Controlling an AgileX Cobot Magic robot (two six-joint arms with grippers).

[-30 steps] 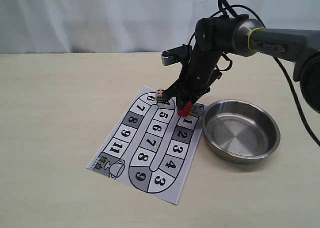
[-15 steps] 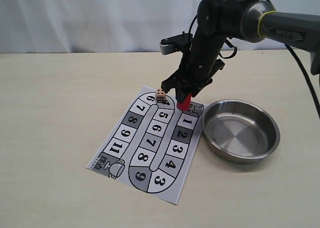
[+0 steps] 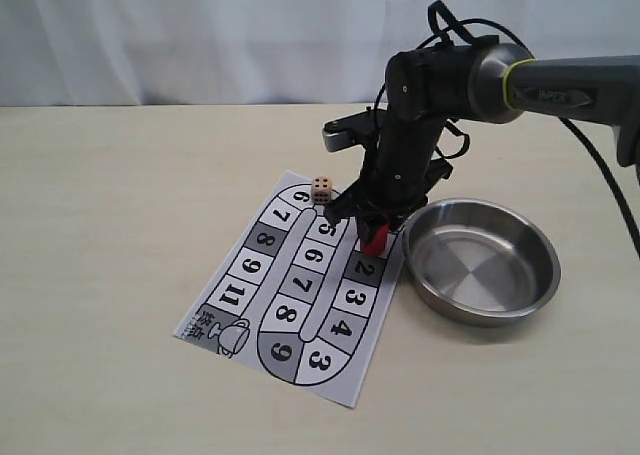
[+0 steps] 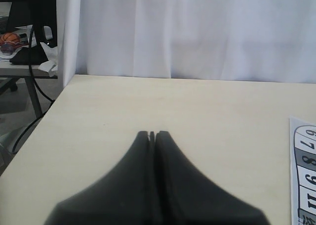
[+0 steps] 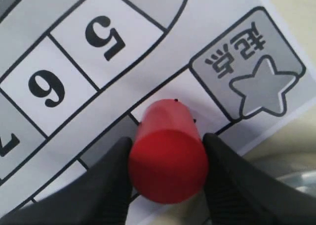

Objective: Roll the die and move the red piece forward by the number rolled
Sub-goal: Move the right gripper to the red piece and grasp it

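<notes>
Near the middle of the exterior view, the right gripper [image 3: 372, 232] has its jaws clamped on the red piece [image 3: 373, 241], over the square beside the star on the board [image 3: 232, 297]. The die [image 3: 322, 188] sits at the board's upper end. The left gripper [image 4: 152, 134] has its jaws together.

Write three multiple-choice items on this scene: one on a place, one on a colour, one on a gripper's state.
1. Where is the small tan wooden die? A: in the round steel bowl. B: on the paper number board. C: on the bowl's rim.
2. What colour is the short cylinder peg in the right gripper? A: red. B: blue. C: yellow.
3. How is the left gripper? A: wide open. B: shut on the die. C: shut, holding nothing.
Key: B, it sits on the board's end beside a 6; A, the right wrist view shows it red; C, its fingers meet with nothing between.
</notes>
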